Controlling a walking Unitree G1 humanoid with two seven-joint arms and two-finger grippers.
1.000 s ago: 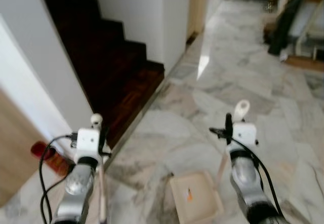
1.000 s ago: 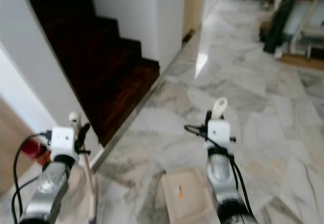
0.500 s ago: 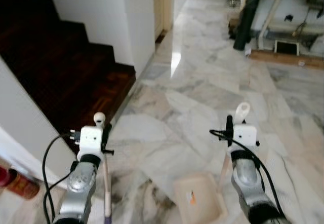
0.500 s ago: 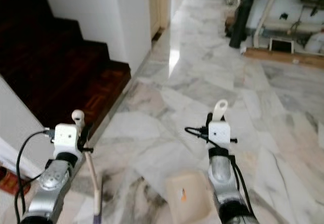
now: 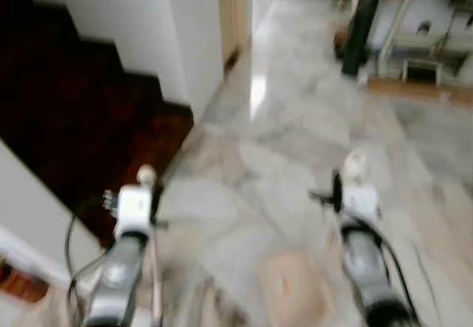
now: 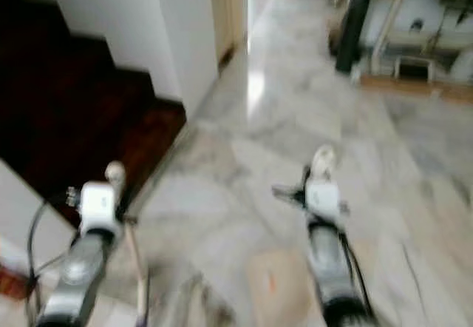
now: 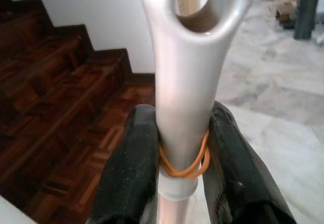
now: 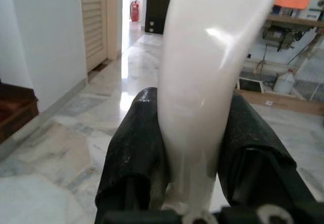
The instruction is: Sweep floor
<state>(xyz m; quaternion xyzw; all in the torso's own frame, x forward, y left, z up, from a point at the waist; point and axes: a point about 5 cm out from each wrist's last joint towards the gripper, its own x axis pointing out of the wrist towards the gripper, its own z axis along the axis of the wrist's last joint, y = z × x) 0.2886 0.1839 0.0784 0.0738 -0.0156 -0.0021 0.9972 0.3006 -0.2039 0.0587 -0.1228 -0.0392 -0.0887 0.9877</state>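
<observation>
Left hand [image 7: 182, 158] clamped on broom handle [image 7: 185, 82], right hand [image 8: 195, 148] clamped on dustpan handle [image 8: 202, 82]. Dustpan [image 5: 292, 286] on marble floor [image 5: 295, 120], stairs [image 5: 81, 120] left.

Both silver arms reach forward, left pincer [image 7: 185, 158] and right pincer [image 8: 195, 148] clamped tight

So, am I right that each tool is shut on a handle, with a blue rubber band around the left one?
Not quite: the rubber band is orange, not blue, as the left wrist view shows. The rest stands: the left tool is shut on the broom handle and the right tool on the dustpan handle.
</observation>
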